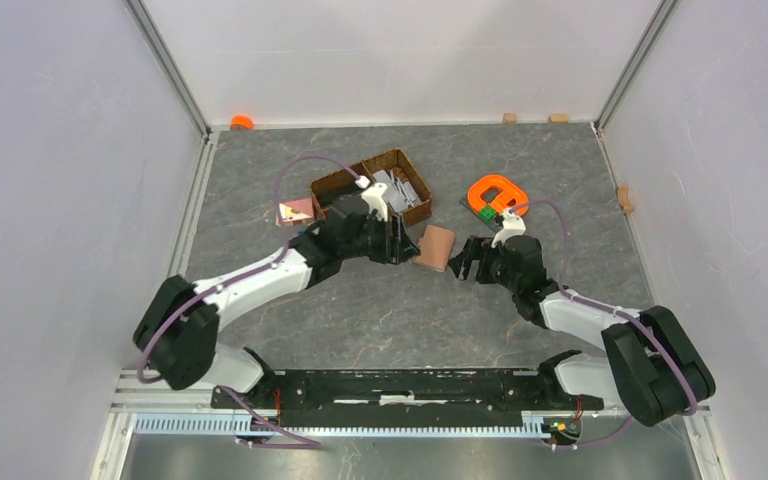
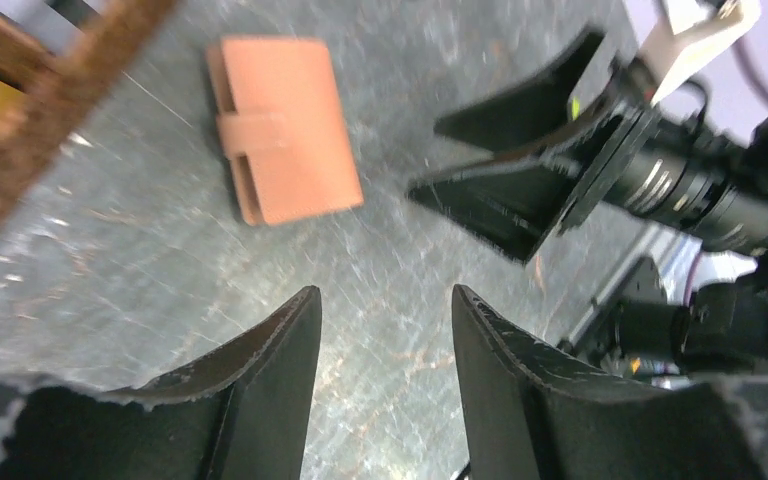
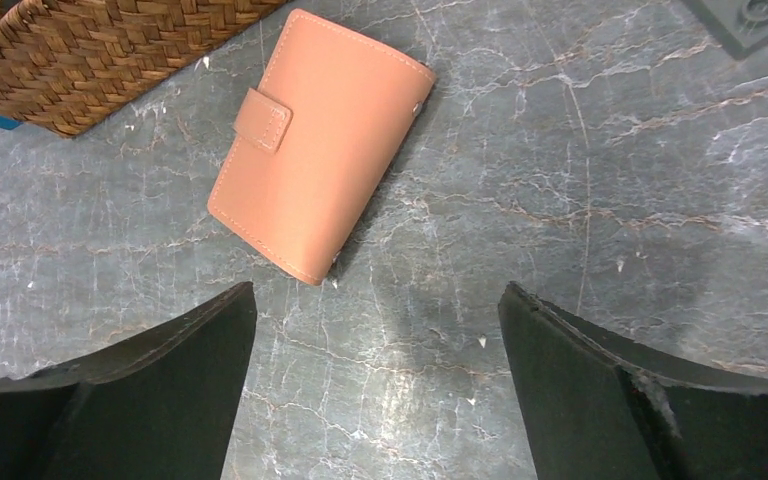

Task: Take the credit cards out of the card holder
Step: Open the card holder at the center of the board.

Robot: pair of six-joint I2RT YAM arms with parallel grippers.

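- Top external view: card holder (image 1: 435, 247) lies flat mid-table, btwn left gripper (image 1: 403, 243) and right gripper (image 1: 467, 258), just off the basket's (image 1: 332, 183) near corner.
- It's closed, tab snapped; you can't see any cards out yet, so opening and pulling are all left to do.
- Both grippers spread, holding nothing.
- Smooth stitched tan rectangle w/ rounded corners; woven wicker basket; marbled grey table (image 1: 360, 310).

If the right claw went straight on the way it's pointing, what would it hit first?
Probably the closed card holder, lying flat just ahead of the open right gripper, though its downward tilt is unclear, so it might touch the table first.
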